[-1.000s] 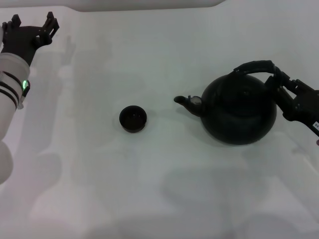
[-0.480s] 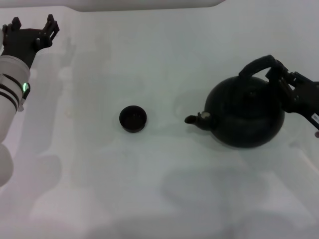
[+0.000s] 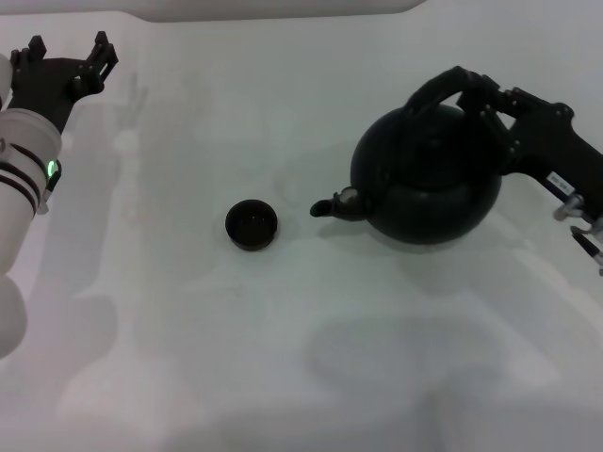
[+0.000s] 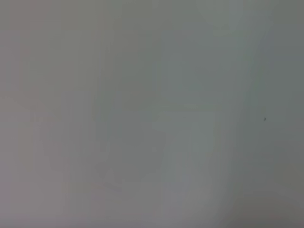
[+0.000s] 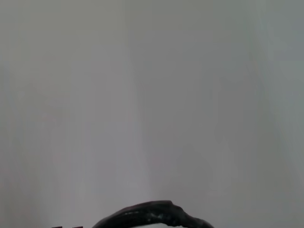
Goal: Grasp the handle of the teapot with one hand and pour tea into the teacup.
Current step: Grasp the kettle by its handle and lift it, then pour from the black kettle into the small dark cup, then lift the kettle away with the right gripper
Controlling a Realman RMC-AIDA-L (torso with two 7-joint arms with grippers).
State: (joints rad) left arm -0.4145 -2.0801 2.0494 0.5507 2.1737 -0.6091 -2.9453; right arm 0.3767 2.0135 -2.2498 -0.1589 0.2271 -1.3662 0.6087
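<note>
Head view: right gripper [image 3: 492, 105] is clamping the handle [image 3: 438, 89] of the teapot [image 3: 426, 174], fingers closed around the far-right part of the arch. The teapot is sitting right of centre, spout [image 3: 332, 204] pointing left toward the teacup [image 3: 252, 225]. A clear gap is showing between spout tip and cup rim; the pot seems to be hanging off the table [image 3: 301, 377], judging by the separate shadow beneath. Left gripper [image 3: 68, 58] is parked far left at the back, fingers spread, holding nothing.

Left wrist view: showing only blank table surface, nothing of the task.

Right wrist view: showing only a black arc of the handle [image 5: 152, 213] at the edge, bare table beyond. No fingers visible here.

Step in hand, as I'm reading it: carrying the pot over to the cup. To do it well, the spout should be travelling left until its tip is sitting directly over the cup's opening, pot kept level on the way. Only then tip slowly, since the cup is small and low and overshoot would spill. The grip is off-centre on the arch, so the pot could swing; moving smoothly helps.
</note>
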